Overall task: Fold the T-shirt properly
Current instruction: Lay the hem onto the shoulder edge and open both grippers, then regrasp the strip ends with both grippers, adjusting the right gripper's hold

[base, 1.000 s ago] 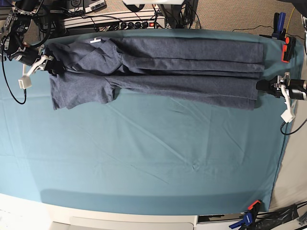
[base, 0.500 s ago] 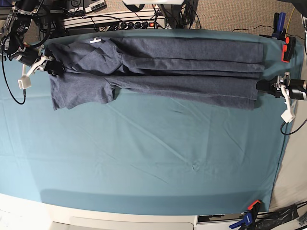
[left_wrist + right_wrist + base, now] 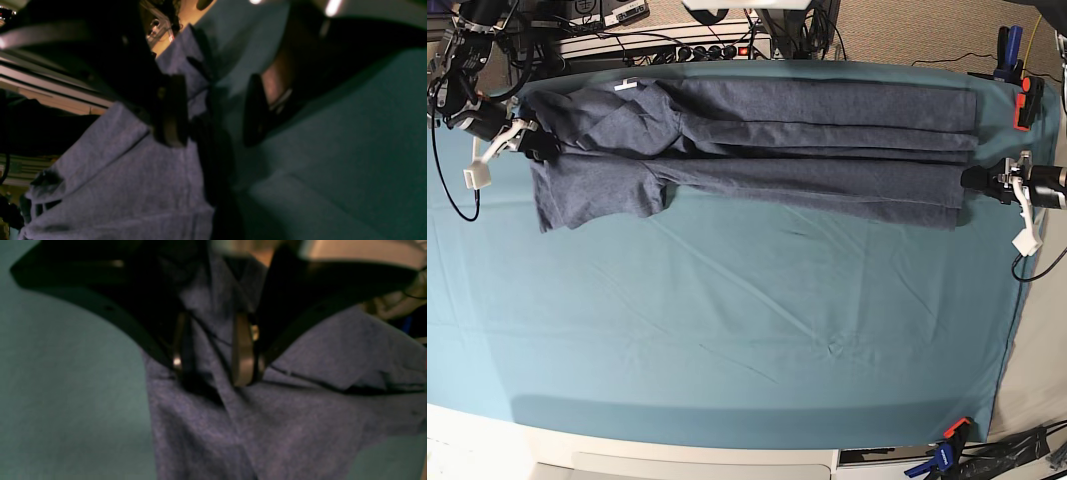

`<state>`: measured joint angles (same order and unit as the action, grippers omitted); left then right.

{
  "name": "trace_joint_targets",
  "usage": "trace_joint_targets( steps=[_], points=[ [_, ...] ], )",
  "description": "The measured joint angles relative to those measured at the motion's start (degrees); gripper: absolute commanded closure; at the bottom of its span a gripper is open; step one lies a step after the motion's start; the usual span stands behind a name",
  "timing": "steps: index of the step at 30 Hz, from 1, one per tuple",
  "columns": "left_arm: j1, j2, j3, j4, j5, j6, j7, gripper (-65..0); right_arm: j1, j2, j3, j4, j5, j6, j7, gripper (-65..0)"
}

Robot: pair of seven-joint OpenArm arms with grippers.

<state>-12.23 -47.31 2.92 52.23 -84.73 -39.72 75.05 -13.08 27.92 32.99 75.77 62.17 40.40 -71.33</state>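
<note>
The slate blue-grey T-shirt [image 3: 777,150] lies folded lengthwise in a long band across the back of the table, sleeve end at the left. My left gripper [image 3: 967,181] is at the shirt's right end; in the left wrist view it [image 3: 213,111] stands open, one fingertip [image 3: 171,110] over the T-shirt [image 3: 133,186] and the other over bare cloth. My right gripper [image 3: 539,143] is at the sleeve end. In the right wrist view it [image 3: 213,348] has its fingers apart, astride a ridge of the T-shirt [image 3: 267,426], with a gap showing between the pads.
A teal table cloth [image 3: 747,320] covers the table. Clamps hold it at the right rear [image 3: 1025,95] and front right [image 3: 949,450]. A power strip [image 3: 677,45] and cables run behind the back edge. White blocks hang from both arms.
My right gripper has shifted slightly at the sleeve end. The shirt and the left gripper look unchanged.
</note>
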Motion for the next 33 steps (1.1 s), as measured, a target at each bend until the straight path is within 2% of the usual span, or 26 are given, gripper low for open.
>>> trace_joint_targets(
  steps=[2,11,16,20,24,33],
  points=[
    [0.00,0.00,0.00,0.00,0.00,0.00,0.00,-29.4,0.55,0.02,0.00,0.00,-0.20,0.15,-0.02,-29.6],
    [0.00,0.00,0.00,0.00,0.02,0.00,0.00,-29.4,2.64,0.02,0.00,0.00,-2.84,-0.04,-0.13,-29.6],
    [0.00,0.00,0.00,0.00,0.02,0.00,0.00,-29.4,3.13,0.02,0.00,0.00,-5.29,-0.02,1.70,-29.6],
    [0.00,0.02,0.00,0.00,0.00,0.00,0.00,-29.4,3.10,0.02,0.00,-0.02,-4.87,-0.04,1.73,-29.6],
    [0.00,0.00,0.00,0.00,0.02,0.00,0.00,-29.4,3.08,0.02,0.00,-0.15,-1.57,-0.33,1.44,-29.6],
    [0.00,0.00,0.00,0.00,0.02,0.00,-0.02,-29.4,3.63,0.02,0.00,1.86,-1.57,-0.48,0.13,-29.6]
  ],
)
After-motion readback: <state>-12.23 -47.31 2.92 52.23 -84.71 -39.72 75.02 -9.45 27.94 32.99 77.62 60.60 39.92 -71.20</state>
